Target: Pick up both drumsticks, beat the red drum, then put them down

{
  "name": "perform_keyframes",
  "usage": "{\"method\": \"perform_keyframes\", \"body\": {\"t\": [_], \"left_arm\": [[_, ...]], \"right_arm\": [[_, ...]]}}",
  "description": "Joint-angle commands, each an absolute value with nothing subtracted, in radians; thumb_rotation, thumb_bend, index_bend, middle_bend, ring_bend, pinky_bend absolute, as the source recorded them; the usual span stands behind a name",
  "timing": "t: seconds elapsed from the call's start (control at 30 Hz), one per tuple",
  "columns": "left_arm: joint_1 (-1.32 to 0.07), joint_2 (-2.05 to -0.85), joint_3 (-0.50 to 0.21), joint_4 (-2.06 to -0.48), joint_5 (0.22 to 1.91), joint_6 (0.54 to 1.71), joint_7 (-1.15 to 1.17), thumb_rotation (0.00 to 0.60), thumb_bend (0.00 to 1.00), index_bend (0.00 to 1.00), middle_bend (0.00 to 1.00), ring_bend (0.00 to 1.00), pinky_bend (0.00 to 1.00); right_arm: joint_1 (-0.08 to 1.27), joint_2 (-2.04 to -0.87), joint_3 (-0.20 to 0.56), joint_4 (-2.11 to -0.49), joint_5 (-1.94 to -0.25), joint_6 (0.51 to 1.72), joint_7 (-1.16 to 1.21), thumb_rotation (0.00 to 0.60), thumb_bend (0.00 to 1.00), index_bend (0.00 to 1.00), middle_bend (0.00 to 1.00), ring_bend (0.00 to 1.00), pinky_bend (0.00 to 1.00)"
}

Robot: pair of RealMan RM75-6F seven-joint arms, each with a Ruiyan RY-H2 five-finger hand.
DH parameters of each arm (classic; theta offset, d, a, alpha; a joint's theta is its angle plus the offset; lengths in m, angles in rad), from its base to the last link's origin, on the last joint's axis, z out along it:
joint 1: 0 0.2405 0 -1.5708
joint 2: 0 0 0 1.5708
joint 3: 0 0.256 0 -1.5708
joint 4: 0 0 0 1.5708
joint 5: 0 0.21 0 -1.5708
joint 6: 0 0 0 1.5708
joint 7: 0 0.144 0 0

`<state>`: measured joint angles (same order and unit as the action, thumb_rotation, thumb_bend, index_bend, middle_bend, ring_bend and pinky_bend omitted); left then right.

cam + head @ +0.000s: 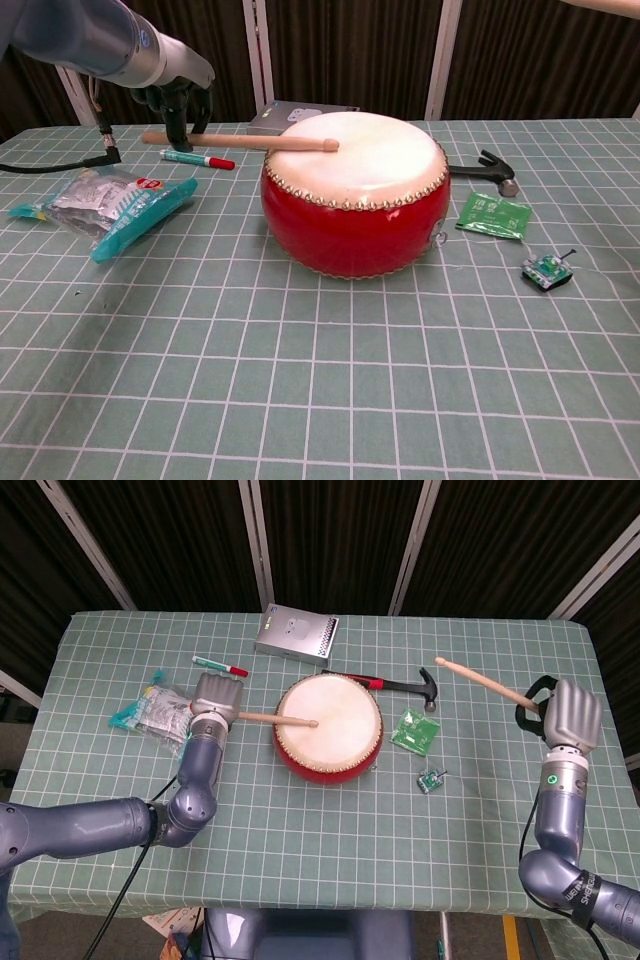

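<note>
The head view takes in both hands; the chest view shows only the left hand [180, 100], and at its top right corner a sliver that may be the right stick.

The left hand [216, 700] sits just left of the drum [328, 727], its fingers wrapped round the left stick [278, 720]. That stick lies near level, its long axis running left to right, tip on the pale drumhead near its middle. The chest view confirms it — the left stick [240, 141] crosses the rim with its tip resting on the drum [355, 195].

The right hand [571, 712] is well to the right of the drum, seen from the back, fingers closed on the butt of the right stick [488, 683]. This stick slants up and left, tip in the air near the hammer [400, 686] — apart from the drum.

The drum stands at the middle of the checked surface [320, 820], upright.
</note>
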<state>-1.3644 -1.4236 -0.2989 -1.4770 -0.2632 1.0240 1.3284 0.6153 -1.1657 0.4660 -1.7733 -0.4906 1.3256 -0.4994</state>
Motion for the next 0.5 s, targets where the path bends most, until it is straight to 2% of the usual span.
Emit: {"method": "perform_keyframes", "body": {"t": [0.03, 0.1, 0.2, 0.37, 0.5], "left_arm": [[-1.393, -1.366, -0.348, -1.499, -0.264, 1.004, 1.269, 0.6, 0.59, 0.8, 1.0, 1.0, 1.0], [-1.33, -1.351, -0.412, -1.542, -0.119, 0.987, 1.084, 0.6, 0.59, 0.8, 1.0, 1.0, 1.0], [-1.257, -1.337, -0.458, -1.598, 0.081, 1.001, 0.9, 0.6, 0.59, 0.8, 1.0, 1.0, 1.0], [-1.137, -1.323, -0.489, -1.675, 0.392, 1.076, 0.64, 0.6, 0.59, 0.8, 1.0, 1.0, 1.0], [-1.032, -1.306, -0.485, -1.728, 0.571, 1.153, 0.463, 0.6, 0.59, 0.8, 1.0, 1.0, 1.0]], "right_arm": [[0.614, -1.164, 0.462, -1.783, -0.495, 1.334, -0.5, 0.6, 0.52, 0.93, 1.0, 1.0, 1.0], [0.612, -1.163, 0.46, -1.793, -0.498, 1.344, -0.501, 0.6, 0.52, 0.93, 1.0, 1.0, 1.0], [0.614, -1.16, 0.463, -1.805, -0.501, 1.353, -0.502, 0.6, 0.52, 0.93, 1.0, 1.0, 1.0], [0.615, -1.161, 0.469, -1.826, -0.522, 1.376, -0.49, 0.6, 0.52, 0.93, 1.0, 1.0, 1.0], [0.612, -1.164, 0.472, -1.836, -0.549, 1.384, -0.466, 0.6, 0.52, 0.93, 1.0, 1.0, 1.0]]}}
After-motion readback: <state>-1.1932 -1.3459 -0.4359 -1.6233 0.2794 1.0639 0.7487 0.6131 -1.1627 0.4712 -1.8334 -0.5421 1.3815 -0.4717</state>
